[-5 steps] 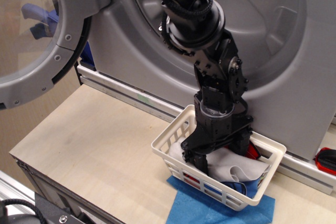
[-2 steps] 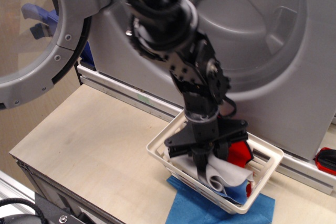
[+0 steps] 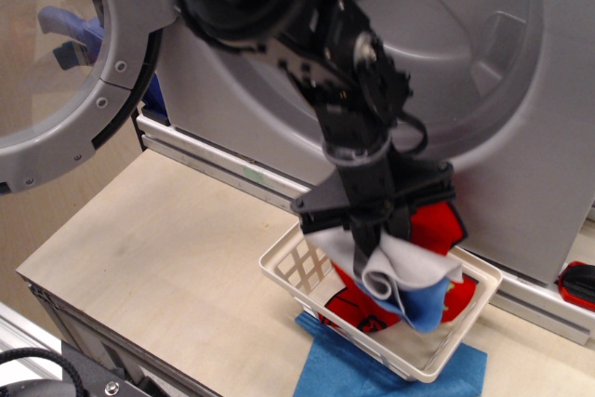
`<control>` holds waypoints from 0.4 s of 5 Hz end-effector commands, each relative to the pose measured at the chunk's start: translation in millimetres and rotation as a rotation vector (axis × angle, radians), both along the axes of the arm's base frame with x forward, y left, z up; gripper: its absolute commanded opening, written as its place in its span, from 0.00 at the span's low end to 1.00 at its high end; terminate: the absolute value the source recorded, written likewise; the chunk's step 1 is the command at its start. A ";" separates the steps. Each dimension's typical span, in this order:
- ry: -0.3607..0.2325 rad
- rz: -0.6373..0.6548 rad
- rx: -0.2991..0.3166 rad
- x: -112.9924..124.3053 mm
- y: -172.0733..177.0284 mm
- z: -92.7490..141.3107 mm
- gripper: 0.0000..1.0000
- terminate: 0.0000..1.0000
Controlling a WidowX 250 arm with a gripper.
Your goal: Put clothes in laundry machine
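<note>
Above the basket: gripper (image 3: 370,230) hangs over the white basket (image 3: 279,270), jaws pinched onto a bundle of clothes (image 3: 409,271).
Grip: fingers closed on the top fold of the grey-white sheet (image 3: 395,269); the pinch looks like it catches several layers at once, though how much of each piece is inside the jaws is hidden.
Clothes: grey-white sheet curls down in a loose roll, a blue piece (image 3: 428,304) hangs beneath it, red pieces (image 3: 437,230) bulge behind and to the side; the bundle's lower end is at rim level or just inside the basket.
Left behind: more red with dark edging (image 3: 358,309) sits low in the basket.
Feel: light, soft, floppy; they drape and fold under their own weight, so nothing here will break or resist.
Slip risk: felt-like surfaces probably cling to each other, but pieces held only by friction against a neighbour could drop off on a fast swing.
Best hold: a bunched fold near the middle of the pile, deep between the fingers, rather than one thin edge.
Machine: washer (image 3: 521,137) stands directly behind, drum mouth wide, door (image 3: 65,72) swung open at left.
Under basket: blue cloth (image 3: 353,369) lies flat on the table (image 3: 167,248), partly pinned by the basket.
</note>
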State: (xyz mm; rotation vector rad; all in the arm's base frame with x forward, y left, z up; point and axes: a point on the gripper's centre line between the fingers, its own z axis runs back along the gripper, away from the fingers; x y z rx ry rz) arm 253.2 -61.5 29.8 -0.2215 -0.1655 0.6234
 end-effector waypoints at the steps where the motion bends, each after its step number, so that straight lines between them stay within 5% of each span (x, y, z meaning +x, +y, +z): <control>1: -0.221 -0.072 0.035 15.7 36.2 56.1 0.00 0.00; 2: -0.290 -0.060 0.039 32.6 60.9 70.2 0.00 0.00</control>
